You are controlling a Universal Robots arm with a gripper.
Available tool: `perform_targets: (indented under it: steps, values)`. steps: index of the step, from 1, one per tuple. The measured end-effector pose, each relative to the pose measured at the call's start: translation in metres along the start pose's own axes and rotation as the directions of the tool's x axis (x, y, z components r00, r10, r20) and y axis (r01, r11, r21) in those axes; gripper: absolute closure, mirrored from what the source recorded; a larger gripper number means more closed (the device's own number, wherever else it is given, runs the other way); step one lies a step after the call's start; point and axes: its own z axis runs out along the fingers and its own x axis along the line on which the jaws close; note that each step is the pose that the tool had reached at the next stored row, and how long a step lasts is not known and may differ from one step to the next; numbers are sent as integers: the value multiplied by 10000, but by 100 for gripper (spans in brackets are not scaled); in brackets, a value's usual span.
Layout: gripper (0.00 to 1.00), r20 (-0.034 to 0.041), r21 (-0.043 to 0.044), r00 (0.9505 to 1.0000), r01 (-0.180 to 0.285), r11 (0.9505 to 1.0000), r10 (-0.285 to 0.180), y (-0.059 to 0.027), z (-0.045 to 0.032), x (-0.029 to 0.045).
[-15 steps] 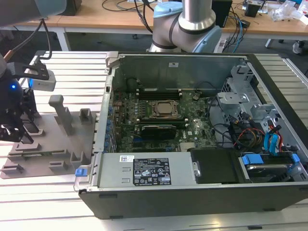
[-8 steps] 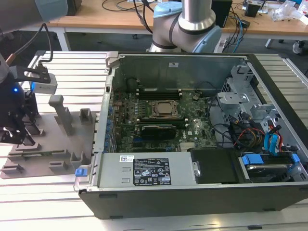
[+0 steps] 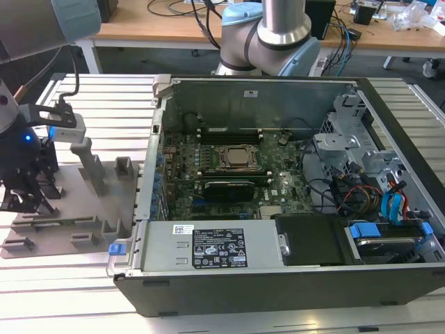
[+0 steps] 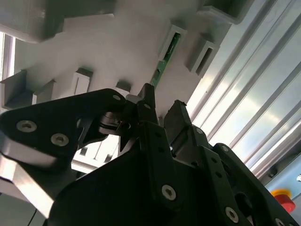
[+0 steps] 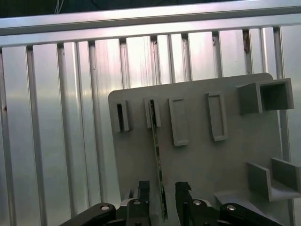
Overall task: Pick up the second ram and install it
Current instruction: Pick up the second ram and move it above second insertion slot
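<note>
Poised with the hand (image 5: pixel 162 184) low over the grey tray (image 5: pixel 202 174), at 9 o'clock of the open computer case (image 3: pixel 278 278) in the exterior view, on the slatted aluminium tabletop (image 5: pixel 56 117). Released, in both wrist views: fingers (image 5: pixel 143 188) spread, one to each side of the second ram (image 5: pixel 156 150), with a thin gap on either flank, so nothing grasped. Stood on edge in the tray, one end tucked into a narrow slot block (image 5: pixel 153 113), the other end running in between the fingertips. Not lifted, not seated on the motherboard (image 3: pixel 278 188); well apart from it.

Judging by looks: light to lift and stiff along its length, but thin and brittle, with chips and solder on the flat faces and contacts along one long edge. Best to pinch across the two flat faces, near the middle of the length and close to the free edge, to guard against tipping in the hand. Smooth faces, so likely to slip under a weak squeeze; likely to crack or twist under a hard or skewed one. Worth holding square to the slot blocks to avoid binding.
</note>
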Motion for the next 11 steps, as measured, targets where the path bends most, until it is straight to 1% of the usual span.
perform_targets:
  steps: [2,3,5,6,7,8,10,11]
  values:
    - [64,0,0,10000,24,10000,-24,11,105,7]
    - [64,3,1,9999,136,9999,-136,25,137,12]
    - [64,1,-2,9978,659,9978,-659,36,198,16]
    - [64,2,-1,9977,674,9977,-674,80,240,19]
    - [64,4,2,9977,673,9977,-673,119,297,21]
    - [64,2,0,9977,675,9977,-675,124,326,23]
    - [64,3,0,9977,674,9977,-674,125,423,22]
    - [64,2,0,9977,674,9977,-674,125,450,22]
